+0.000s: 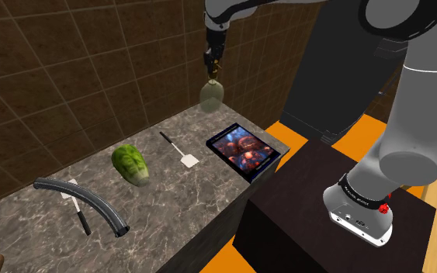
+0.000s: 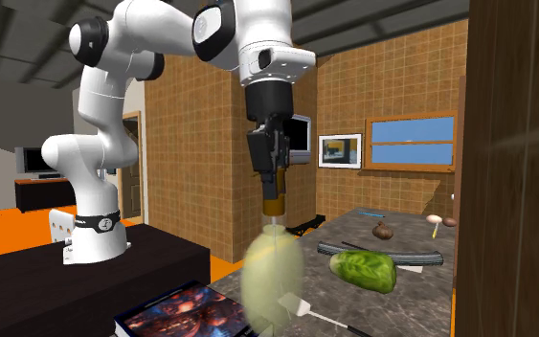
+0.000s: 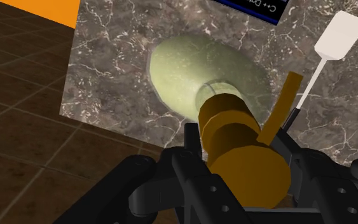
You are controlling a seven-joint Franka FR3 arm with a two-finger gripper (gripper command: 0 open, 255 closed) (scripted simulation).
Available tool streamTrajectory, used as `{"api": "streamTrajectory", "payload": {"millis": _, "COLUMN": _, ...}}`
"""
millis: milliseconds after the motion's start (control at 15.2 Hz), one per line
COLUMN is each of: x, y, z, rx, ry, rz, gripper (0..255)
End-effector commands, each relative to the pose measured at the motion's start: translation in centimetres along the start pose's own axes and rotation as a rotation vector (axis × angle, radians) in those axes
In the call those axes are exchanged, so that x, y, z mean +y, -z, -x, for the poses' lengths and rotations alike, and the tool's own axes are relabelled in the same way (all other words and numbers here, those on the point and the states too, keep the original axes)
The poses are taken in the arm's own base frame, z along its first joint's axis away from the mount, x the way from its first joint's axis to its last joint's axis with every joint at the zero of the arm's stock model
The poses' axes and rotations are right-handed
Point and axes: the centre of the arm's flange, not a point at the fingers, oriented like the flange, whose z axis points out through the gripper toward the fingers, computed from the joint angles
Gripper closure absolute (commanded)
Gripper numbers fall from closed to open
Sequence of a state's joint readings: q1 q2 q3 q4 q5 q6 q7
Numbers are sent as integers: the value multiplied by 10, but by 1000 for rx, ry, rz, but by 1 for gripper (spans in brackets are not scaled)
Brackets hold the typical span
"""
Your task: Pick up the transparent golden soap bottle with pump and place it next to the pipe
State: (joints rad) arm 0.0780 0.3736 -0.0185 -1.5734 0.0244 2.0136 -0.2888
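I have the soap bottle (image 1: 212,95), a pale translucent yellow-green body with a golden-brown pump, hanging upright above the table (image 1: 178,194), clasped at the pump by the gripper (image 1: 212,70). The pipe (image 1: 81,198), dark, ribbed and curved, lies flat on the table well apart from it, toward the shoulder view's left.

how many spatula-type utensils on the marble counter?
2. A white-headed spatula lies between the green leafy vegetable and the dark picture-covered book; a black-handled, white-headed one lies by the curved dark pipe. Others may sit beyond the frame.

Lettuce (image 1: 131,164) between pipe (image 1: 96,202) and spatula (image 1: 181,151)
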Motion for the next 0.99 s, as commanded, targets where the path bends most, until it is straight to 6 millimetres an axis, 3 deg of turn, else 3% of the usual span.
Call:
{"api": "streamTrajectory", "payload": {"millis": 0, "x": 0, "y": 12, "z": -1, "rx": 0, "ry": 0, "rz": 0, "gripper": 255}}
{"api": "streamTrajectory", "payload": {"millis": 924, "x": 0, "y": 85, "z": -7, "rx": 0, "ry": 0, "rz": 0, "gripper": 255}}
